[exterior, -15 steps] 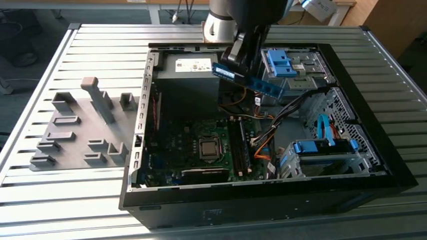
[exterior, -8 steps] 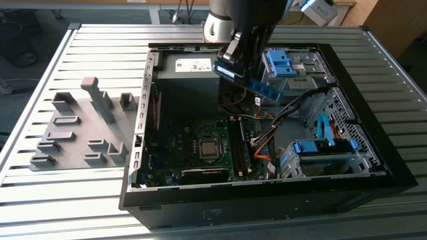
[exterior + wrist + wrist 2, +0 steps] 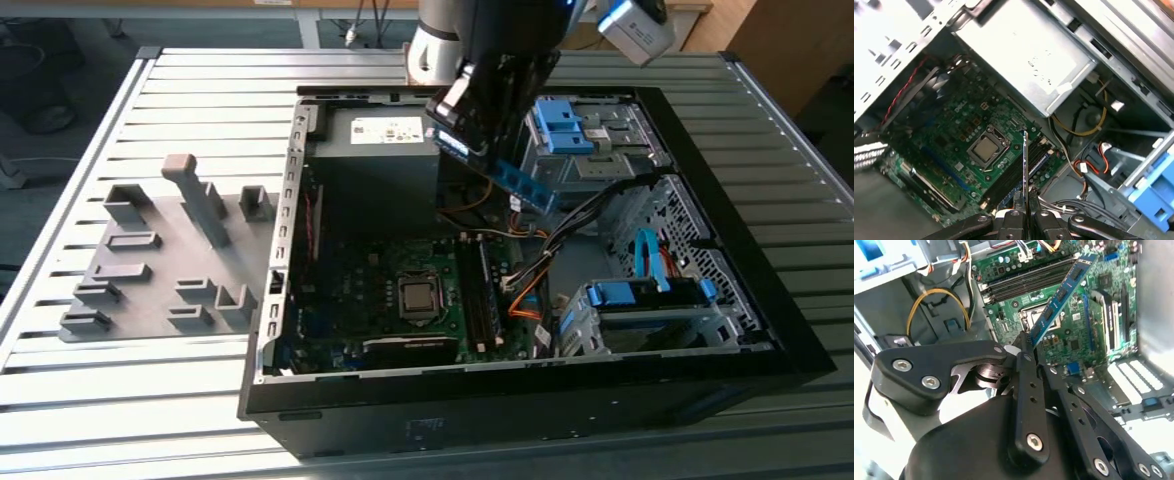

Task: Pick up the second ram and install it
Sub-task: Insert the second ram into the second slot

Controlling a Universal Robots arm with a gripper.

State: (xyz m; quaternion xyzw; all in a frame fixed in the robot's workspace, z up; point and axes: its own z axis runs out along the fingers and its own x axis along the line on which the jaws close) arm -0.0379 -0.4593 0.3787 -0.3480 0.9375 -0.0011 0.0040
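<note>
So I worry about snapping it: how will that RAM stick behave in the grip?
Probably stiff: the second ram juts straight out from the gripper, unsagging. Likely light, since it is thin, edge-on in the first wrist view. Held by one end, it may pivot or flex if pressed unevenly.

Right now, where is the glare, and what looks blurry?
In the first wrist view, the grey power supply box is washed pale by glare. In the second wrist view, the gripper holding the second ram looms dark and soft.
</note>
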